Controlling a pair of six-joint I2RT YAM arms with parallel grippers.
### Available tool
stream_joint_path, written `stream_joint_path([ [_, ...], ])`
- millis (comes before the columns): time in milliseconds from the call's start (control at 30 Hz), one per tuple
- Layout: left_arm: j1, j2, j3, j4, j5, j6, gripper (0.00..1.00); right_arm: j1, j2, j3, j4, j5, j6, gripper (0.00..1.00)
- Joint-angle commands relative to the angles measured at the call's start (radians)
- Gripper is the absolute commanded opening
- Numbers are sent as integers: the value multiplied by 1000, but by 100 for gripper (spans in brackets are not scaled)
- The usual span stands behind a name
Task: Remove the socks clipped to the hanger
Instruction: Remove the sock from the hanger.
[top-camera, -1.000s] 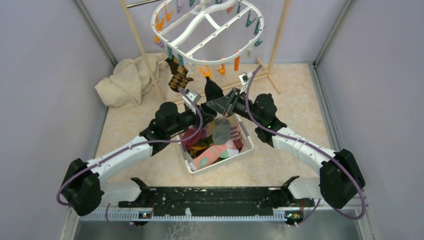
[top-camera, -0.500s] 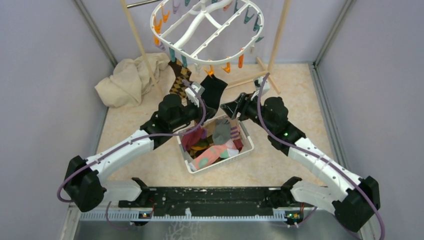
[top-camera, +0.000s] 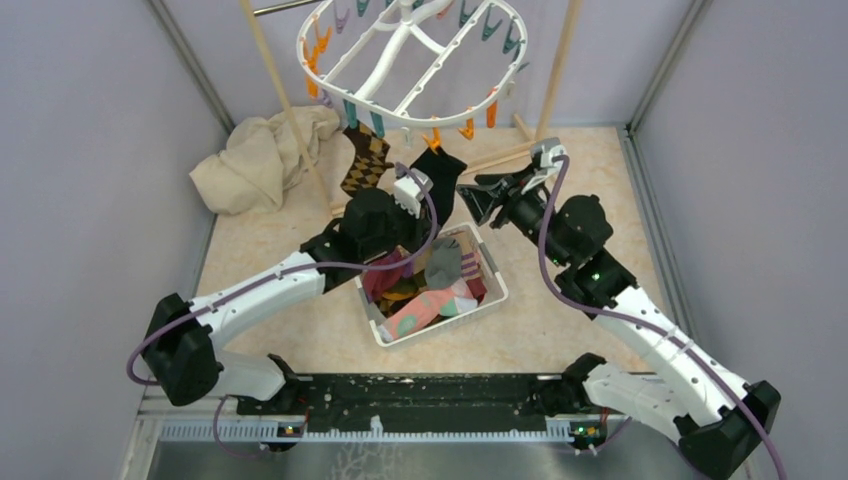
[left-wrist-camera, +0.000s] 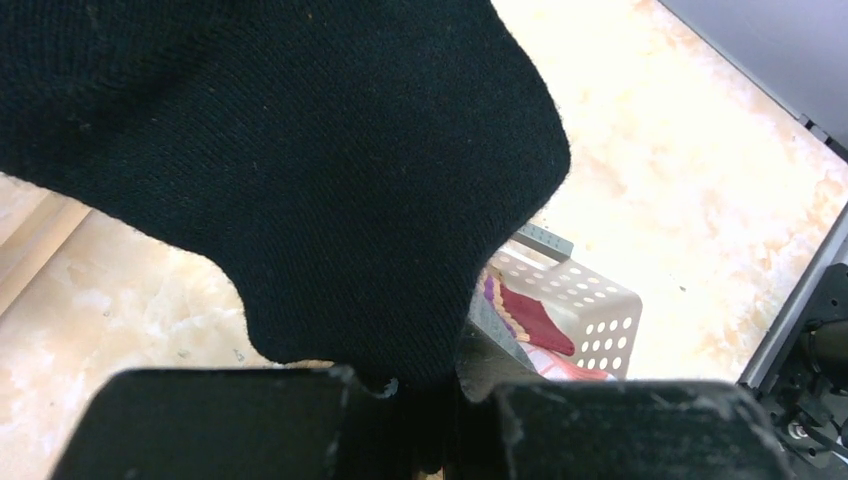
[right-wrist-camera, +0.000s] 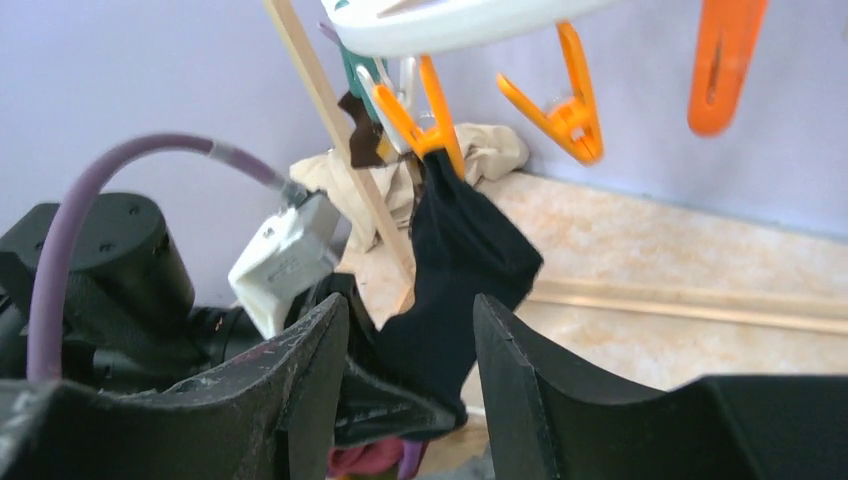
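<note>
A: Delta on black sock (top-camera: 437, 185) versus a second ago?
B: It was half hidden behind both grippers and now hangs in plain sight. The hanger (top-camera: 412, 120) has swung a little. The left gripper (left-wrist-camera: 420, 410) closed on the sock, and the right gripper (top-camera: 470, 197) backed off to its right.
A: Sock versus grippers?
B: Its lower end sits pinched between the left gripper's fingers, which are clamped on it. The right gripper is just beside the sock, fingers spread, holding nothing.
A: Orientation, location?
B: Long axis is near vertical. Top is clipped in an orange peg (right-wrist-camera: 420, 115), and the lower end points down toward the near edge. It hangs over the far middle of the table, beyond the basket (top-camera: 497, 290), with the argyle sock (top-camera: 363, 165) just left.
</note>
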Motion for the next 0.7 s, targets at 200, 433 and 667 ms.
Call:
stream_joint_path([
  [200,-81,23,60,-17,-161,64,12,11,196,163,230,25,-153,52],
  [433,-83,23,78,-22,-159,78,12,12,298,230,249,22,-190,56],
  [667,-84,17,81,-28,-154,82,13,12,360,284,248,48,-205,58],
])
